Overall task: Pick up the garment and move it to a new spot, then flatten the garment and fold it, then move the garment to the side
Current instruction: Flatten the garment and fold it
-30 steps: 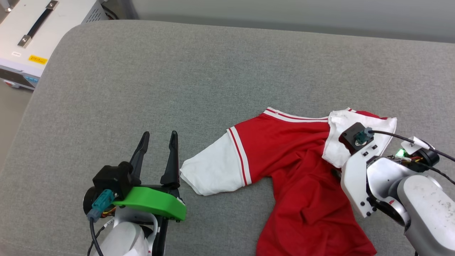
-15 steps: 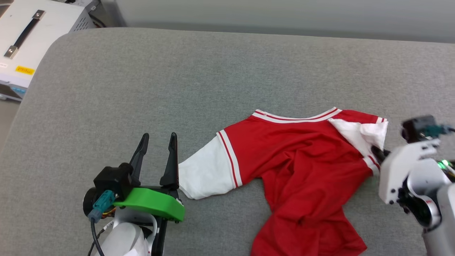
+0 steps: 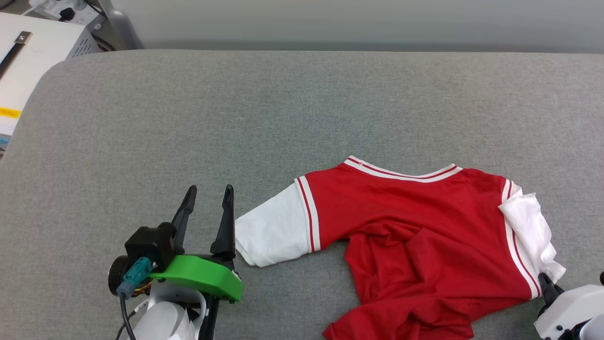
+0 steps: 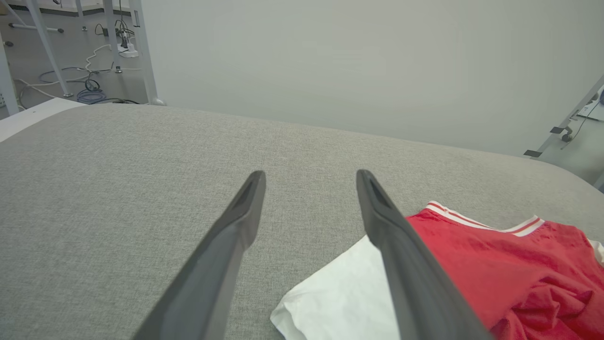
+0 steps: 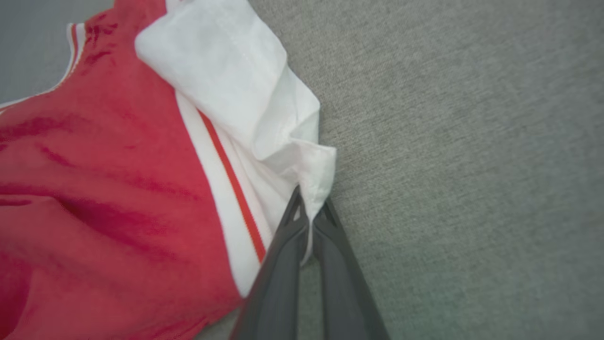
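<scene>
Right gripper pinches a sleeve; flattening looks under way, folding not begun.

The garment (image 3: 415,226) lies on the grey pad (image 3: 283,108), right of centre and near the front edge. Its collar and shoulders are spread out, but the red body is bunched in creases below them. The right gripper (image 5: 310,208) is clenched on the edge of the crumpled white sleeve (image 5: 226,71) at the garment's right end. The left gripper (image 3: 211,189) is released, jaws apart and holding nothing, just beside the other sleeve (image 3: 271,231), which lies flat. By my reading the relocation is done or nearly so. Smoothing the body, folding and shifting the garment aside all remain.
</scene>
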`<state>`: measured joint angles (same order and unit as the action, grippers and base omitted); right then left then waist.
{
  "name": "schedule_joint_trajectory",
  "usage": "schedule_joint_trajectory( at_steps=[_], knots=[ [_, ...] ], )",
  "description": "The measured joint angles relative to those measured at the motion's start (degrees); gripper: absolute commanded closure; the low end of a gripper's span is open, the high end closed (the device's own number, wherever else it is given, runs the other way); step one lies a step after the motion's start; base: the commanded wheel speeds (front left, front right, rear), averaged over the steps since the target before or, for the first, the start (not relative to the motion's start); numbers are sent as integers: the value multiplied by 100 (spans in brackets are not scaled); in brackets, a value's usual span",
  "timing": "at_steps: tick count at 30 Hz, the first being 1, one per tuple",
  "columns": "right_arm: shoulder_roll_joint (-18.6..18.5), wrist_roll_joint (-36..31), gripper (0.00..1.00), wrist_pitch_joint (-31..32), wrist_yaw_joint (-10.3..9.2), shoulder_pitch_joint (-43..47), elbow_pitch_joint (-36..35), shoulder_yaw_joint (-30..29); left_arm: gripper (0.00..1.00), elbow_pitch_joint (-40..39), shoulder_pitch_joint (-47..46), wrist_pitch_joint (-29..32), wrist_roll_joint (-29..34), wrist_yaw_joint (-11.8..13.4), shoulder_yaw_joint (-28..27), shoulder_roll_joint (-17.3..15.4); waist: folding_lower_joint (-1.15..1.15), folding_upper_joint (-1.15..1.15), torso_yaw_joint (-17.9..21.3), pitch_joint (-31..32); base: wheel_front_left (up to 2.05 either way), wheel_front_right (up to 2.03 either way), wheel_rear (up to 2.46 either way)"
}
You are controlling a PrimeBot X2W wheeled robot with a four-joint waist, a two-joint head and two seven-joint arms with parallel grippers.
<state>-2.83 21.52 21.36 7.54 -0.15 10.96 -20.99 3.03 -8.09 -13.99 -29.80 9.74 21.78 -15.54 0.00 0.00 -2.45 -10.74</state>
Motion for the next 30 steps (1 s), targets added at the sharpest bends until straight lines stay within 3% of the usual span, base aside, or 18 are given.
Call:
schedule_joint_trajectory(
  at_steps=[1,2,8,14,23,30],
  knots=[
    [0,65,56,-90,1,0,65,8,0,-2,0,11,0,0,0,-14,0,0,10,-11,0,0,0],
    [0,91,0,-218,4,-1,122,25,0,0,0,33,0,0,-1,-33,0,0,22,-21,0,0,0],
    [5,112,0,-1291,0,-13,208,45,0,13,3,49,-9,1,5,-63,0,0,25,-9,0,0,0],
    [2,-359,0,-2027,-1,7,-275,119,0,44,60,55,-55,10,4,-67,0,0,-19,121,0,0,0],
    [4,-700,0,-2334,-1,176,-958,923,0,135,196,347,-192,14,-79,-272,0,0,-1,406,0,0,0],
    [5,-980,0,-2243,-1,496,-1618,1394,0,232,145,1505,-530,-193,104,-526,0,0,58,529,0,0,0]
  ],
)
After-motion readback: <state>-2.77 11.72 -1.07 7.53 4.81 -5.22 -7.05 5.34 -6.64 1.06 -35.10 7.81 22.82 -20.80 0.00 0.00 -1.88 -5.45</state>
